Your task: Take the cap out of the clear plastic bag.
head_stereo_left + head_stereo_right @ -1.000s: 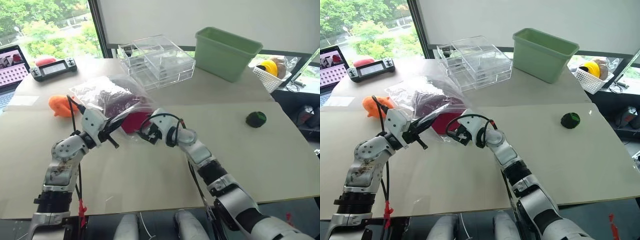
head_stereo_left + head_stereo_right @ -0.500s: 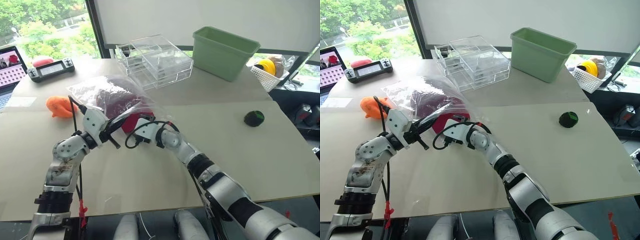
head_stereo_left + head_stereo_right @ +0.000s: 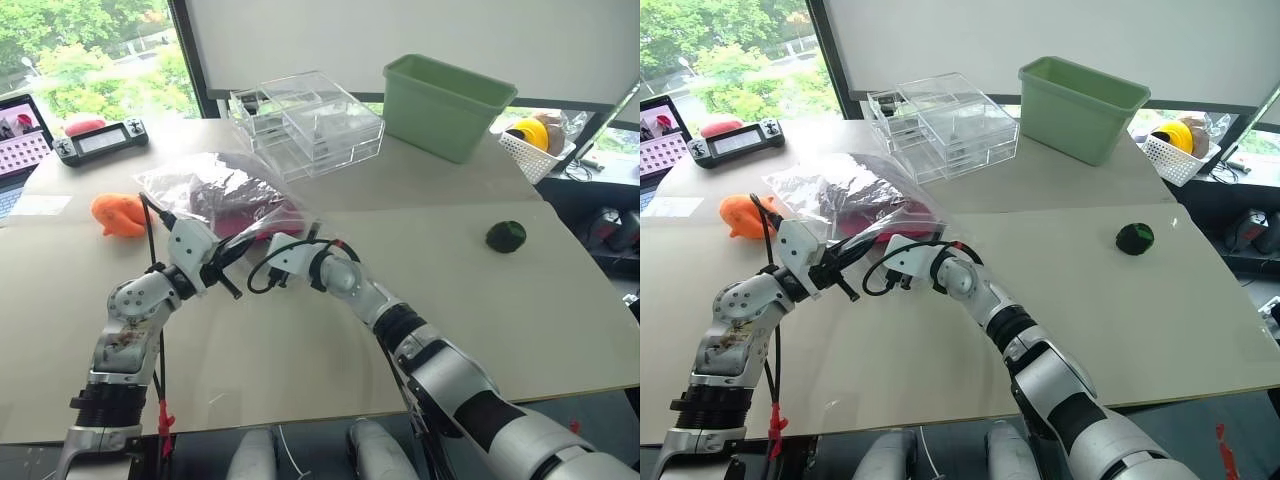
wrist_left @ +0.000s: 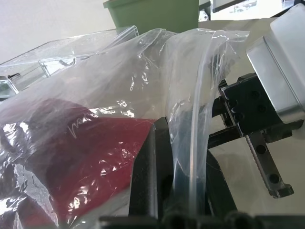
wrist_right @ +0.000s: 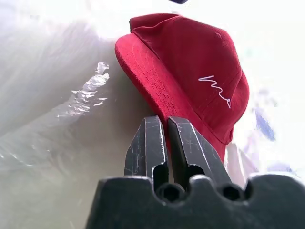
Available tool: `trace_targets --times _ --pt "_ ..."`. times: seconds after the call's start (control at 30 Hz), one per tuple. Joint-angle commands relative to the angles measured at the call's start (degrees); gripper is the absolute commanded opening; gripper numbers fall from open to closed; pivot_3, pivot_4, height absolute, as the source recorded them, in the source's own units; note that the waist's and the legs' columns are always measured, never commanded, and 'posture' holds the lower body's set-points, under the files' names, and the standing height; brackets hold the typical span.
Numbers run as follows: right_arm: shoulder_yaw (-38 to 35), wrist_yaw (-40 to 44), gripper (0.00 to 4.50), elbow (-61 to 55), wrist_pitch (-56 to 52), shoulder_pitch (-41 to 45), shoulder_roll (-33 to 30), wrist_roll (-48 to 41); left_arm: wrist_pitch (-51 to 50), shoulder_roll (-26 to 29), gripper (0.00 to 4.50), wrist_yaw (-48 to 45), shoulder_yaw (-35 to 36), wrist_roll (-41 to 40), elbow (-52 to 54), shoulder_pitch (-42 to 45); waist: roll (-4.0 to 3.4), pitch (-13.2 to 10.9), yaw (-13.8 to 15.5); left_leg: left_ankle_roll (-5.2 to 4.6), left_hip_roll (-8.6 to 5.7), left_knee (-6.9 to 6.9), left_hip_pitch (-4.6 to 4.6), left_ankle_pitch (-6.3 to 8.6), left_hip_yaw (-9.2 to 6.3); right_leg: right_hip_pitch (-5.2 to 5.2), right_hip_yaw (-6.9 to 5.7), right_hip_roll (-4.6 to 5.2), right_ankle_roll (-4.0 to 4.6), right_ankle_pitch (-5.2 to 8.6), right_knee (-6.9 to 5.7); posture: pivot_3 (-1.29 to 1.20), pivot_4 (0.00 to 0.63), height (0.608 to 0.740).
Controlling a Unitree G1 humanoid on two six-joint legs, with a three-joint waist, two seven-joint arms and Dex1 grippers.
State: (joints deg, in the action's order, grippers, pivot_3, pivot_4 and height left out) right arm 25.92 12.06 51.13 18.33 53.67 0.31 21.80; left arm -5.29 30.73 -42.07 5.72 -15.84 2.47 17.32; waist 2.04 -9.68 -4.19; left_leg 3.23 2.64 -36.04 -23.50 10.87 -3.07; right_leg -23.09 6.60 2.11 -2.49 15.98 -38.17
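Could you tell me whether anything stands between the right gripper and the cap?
Nothing visible does: the right gripper is inside the clear plastic bag, its shut fingers at the brim of the cap, while the left gripper pinches the bag's edge.

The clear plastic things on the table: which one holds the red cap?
The crinkly bag near both tools holds the cap; the rigid drawer box stands farther back, beside the green bin.

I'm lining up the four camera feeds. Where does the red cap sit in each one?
Left eye: the cap sits centre-left, inside the clear plastic bag.
Right eye: the cap is centre-left again, inside the bag.
Left wrist: the cap is a red mass behind the film.
Right wrist: the cap lies just beyond the right pincer, white lettering visible.
Shared landmark: the bag's crinkled film.
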Motion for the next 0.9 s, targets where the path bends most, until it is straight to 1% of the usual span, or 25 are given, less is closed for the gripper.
trace_targets --times 0.03,0.37,0.4,0.5,0.6,0.63,0.67,0.7,0.73,0.8,0.9 --pt "-0.64 0.4 0.02 -1.16 0.67 -0.54 -0.3 0.15 -0.07 -0.07 0.0 0.21 0.18 -0.55 2.34 0.11 0.0 0.0 0.0 0.0 0.0 0.0 0.0 0.0 0.0 0.0 0.0 0.0 0.0 0.0 0.0 0.0 0.15 0.735" --pt "-0.38 0.0 0.02 -0.96 0.28 -1.23 -0.8 1.1 0.0 -0.25 0.0 0.29 -0.08 -0.37 1.97 0.42 0.0 0.0 0.01 0.0 0.0 0.01 0.0 0.0 0.0 0.0 0.0 0.0 0.0 0.0 0.0 0.0 0.15 0.735" --pt "-0.54 0.19 0.62 -0.84 0.17 -1.35 -0.87 0.91 0.05 -0.25 0.0 0.28 -0.09 -0.35 1.98 0.36 0.0 0.0 0.02 0.0 0.0 0.01 0.0 0.0 0.0 0.0 0.0 0.0 0.0 0.0 0.0 0.0 0.15 0.735" --pt "-0.7 1.04 1.51 -0.58 0.02 -1.43 -1.16 0.81 0.05 -0.28 0.0 0.32 -0.13 -0.3 2.09 0.24 0.0 0.0 0.01 0.0 0.0 0.01 -0.02 0.0 0.0 -0.02 0.0 0.0 0.0 0.0 0.01 0.0 0.15 0.735" --pt "0.36 -1.2 2.54 0.24 -0.08 -0.81 -2.04 3.42 0.04 -0.23 0.0 0.32 -0.08 -0.34 2.38 -0.06 0.0 -0.01 0.02 0.0 0.0 0.02 -0.06 0.0 0.0 -0.06 0.0 0.0 0.0 0.0 0.02 0.0 0.15 0.735" --pt "0.5 -2.34 2.78 0.52 -0.4 -0.5 -2.42 4.29 0.01 -0.24 0.0 0.35 -0.07 -0.35 2.4 -0.07 0.0 -0.01 0.02 0.0 0.0 0.01 -0.06 0.0 0.0 -0.06 0.0 0.0 0.0 0.0 0.02 0.0 0.15 0.735" --pt "0.68 -3.83 3.21 0.83 -0.98 -0.1 -2.79 5.37 -0.02 -0.24 0.0 0.4 -0.05 -0.34 2.44 -0.07 0.0 -0.01 0.02 0.0 0.0 0.02 -0.05 0.0 0.0 -0.05 0.0 0.0 0.0 0.0 0.02 0.0 0.15 0.735" --pt "1.15 -5.37 3.52 1.44 -1.77 0.53 -3.13 6.8 -0.05 -0.22 0.0 0.42 -0.01 -0.38 2.59 -0.17 -0.01 -0.01 -0.01 0.0 0.0 0.02 -0.05 0.0 0.0 -0.06 0.0 0.0 0.0 0.0 0.01 0.0 0.15 0.735" --pt "1.59 -6.51 3.95 2.19 -2.27 1.14 -3.31 7.95 -0.08 -0.19 0.0 0.42 0.03 -0.43 2.73 -0.26 -0.01 0.0 -0.04 0.0 0.0 0.02 -0.03 0.0 0.01 -0.06 0.02 0.0 0.0 0.0 0.01 0.0 0.15 0.735" --pt "1.96 -8.71 4.43 4.43 -2.98 2.55 -3.02 9.31 -0.05 -0.12 0.0 0.41 0.04 -0.43 3.0 -0.48 0.0 0.0 -0.01 0.0 0.0 0.02 -0.02 0.0 0.01 -0.06 0.02 0.0 0.0 0.0 -0.01 0.0 0.15 0.735" --pt "2.44 -11.25 4.43 8.13 -2.79 4.77 -2.0 10.45 -0.02 -0.09 0.0 0.51 0.1 -0.38 3.18 -0.6 -0.01 0.0 -0.02 0.0 0.0 0.04 -0.01 0.0 0.02 -0.05 0.02 0.0 0.01 0.0 0.01 0.0 0.15 0.735"
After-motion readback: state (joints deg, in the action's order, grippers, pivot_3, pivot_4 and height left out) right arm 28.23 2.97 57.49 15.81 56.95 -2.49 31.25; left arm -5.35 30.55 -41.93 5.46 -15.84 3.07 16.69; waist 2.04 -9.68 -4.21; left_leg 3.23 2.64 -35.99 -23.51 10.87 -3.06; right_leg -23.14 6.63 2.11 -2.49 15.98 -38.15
